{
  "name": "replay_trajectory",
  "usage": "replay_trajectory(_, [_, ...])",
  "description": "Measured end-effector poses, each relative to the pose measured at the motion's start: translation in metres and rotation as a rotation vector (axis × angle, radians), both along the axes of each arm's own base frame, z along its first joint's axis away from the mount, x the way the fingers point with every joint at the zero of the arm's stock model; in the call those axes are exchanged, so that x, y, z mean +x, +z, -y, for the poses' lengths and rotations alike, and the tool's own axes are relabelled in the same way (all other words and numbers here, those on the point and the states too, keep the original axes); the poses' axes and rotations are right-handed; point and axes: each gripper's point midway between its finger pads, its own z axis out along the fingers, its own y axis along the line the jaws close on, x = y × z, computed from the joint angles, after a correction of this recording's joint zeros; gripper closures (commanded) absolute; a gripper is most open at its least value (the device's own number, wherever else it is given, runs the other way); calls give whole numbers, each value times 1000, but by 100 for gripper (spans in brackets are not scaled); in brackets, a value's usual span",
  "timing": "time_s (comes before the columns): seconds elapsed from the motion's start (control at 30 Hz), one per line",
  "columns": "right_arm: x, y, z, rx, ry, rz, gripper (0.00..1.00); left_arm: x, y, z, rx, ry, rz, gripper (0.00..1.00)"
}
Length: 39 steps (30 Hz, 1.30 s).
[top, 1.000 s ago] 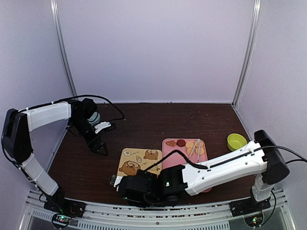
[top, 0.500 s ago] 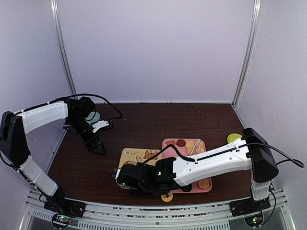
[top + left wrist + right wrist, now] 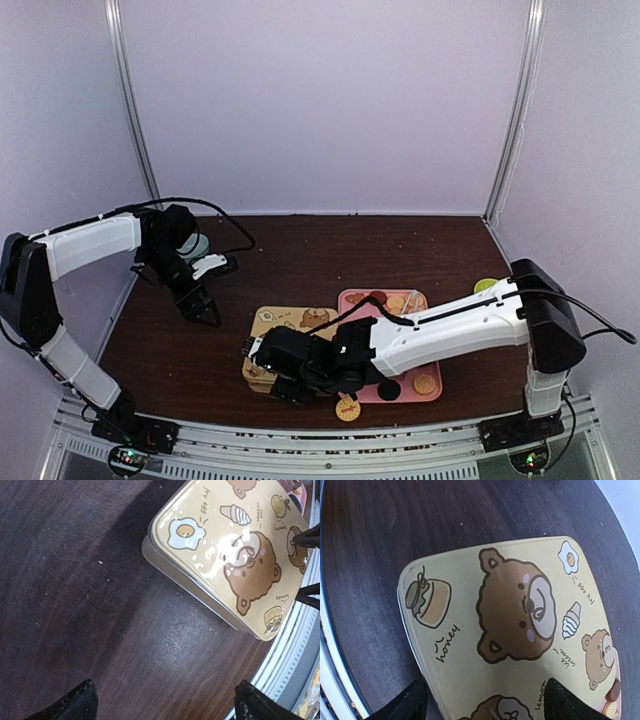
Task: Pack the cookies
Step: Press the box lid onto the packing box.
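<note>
The cookies (image 3: 424, 383) lie on the pink tray (image 3: 407, 380), just right of the bear-printed tin (image 3: 285, 320). From the left: my left fingers (image 3: 75, 705) hang spread wide over bare worktop (image 3: 75, 580), pointing at the tin. My right arm stretches leftward across the tray, its right fingers (image 3: 412, 702) apart over the closed tin, holding nothing. I judge this arm nearer the cookies.

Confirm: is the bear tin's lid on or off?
On. The bear-printed lid sits flat over the tin, covering it fully in both wrist views; no interior shows.
</note>
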Motion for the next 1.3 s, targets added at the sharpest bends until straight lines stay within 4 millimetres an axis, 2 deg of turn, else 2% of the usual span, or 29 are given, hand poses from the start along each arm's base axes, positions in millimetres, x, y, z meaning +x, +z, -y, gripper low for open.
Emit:
replay_trajectory(0.17, [11, 27, 2, 149, -62, -64, 19, -11, -6, 7, -14, -39, -20, 2])
replay_trajectory(0.3, [33, 43, 19, 278, -154, -130, 17, -23, -11, 23, -19, -100, -32, 2])
replay_trajectory(0.43, [57, 48, 39, 383, -261, -202, 18, -24, -20, 36, -29, -134, -43, 2])
replay_trajectory(0.57, [82, 51, 47, 469, -369, -260, 23, -21, -30, 48, -48, -158, -46, 2])
replay_trajectory(0.7, [98, 43, 53, 509, -453, -308, 31, -19, -38, 58, -54, -187, -37, 3])
replay_trajectory(0.87, [91, 7, 65, 485, -514, -375, 40, -12, -51, 66, -38, -203, -39, 2])
replay_trajectory(1.3, [101, 3, 70, 614, -589, -401, 51, -2, -44, 80, -39, -232, 10, 2])
